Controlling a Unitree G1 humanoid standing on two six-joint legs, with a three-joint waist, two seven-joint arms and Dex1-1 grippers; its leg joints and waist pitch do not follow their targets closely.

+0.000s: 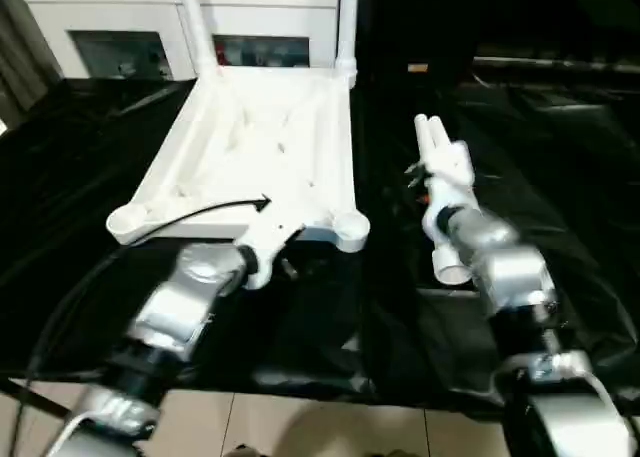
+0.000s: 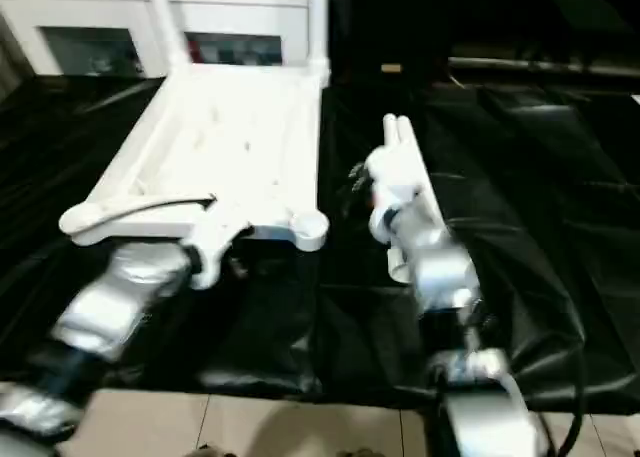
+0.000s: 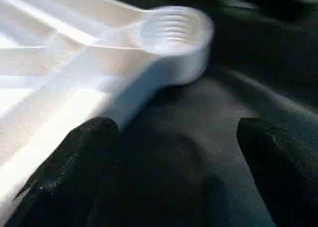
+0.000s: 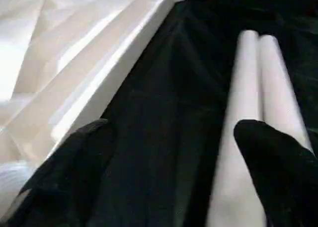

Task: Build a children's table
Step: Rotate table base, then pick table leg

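Note:
The white tabletop [image 1: 255,142] lies upside down on black cloth, ribbed underside up. Two legs stand upright in its far corner sockets, one on the left [image 1: 192,22] and one on the right [image 1: 346,27]. The near sockets, left [image 1: 128,220] and right [image 1: 351,227], are empty. My left gripper [image 1: 272,239] is at the tabletop's near edge; in the left wrist view it [image 3: 176,130] is open beside the threaded socket [image 3: 171,31]. Two loose legs [image 4: 258,83] lie side by side on the cloth to the right. My right gripper [image 4: 174,127] hangs open over them, one finger [image 4: 278,157] above a leg.
A white cabinet [image 1: 180,32] with glass doors stands behind the tabletop. Wrinkled black cloth [image 1: 560,147] covers the work area, ending at a tiled floor [image 1: 300,427] close to me. A black cable [image 1: 200,215] crosses the tabletop's near edge.

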